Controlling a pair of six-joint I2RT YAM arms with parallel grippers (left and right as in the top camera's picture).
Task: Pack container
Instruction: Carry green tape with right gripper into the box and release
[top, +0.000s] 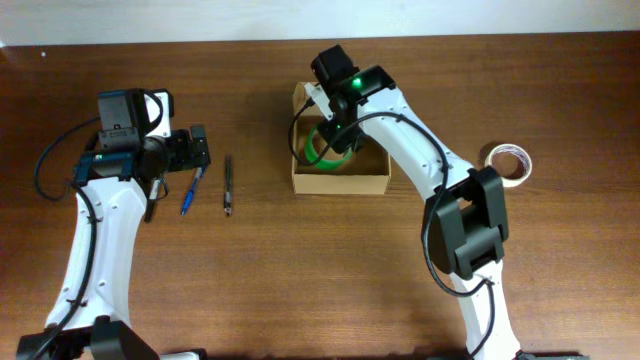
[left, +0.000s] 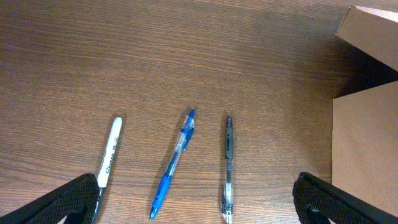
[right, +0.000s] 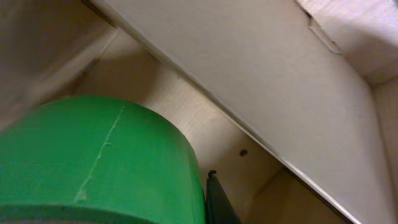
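Tape roll (right: 93, 162) part-hidden in container (top: 340, 185), right jaws pinching it, left jaws spread

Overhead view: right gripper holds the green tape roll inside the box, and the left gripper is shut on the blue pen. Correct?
No. The left gripper is open and holds nothing: the left wrist view shows its fingers spread wide, the blue pen lying free on the table between them. The right gripper does hold the green tape roll inside the box.

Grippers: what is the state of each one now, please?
Left gripper: open, empty.
Right gripper: closed on tape, in box.
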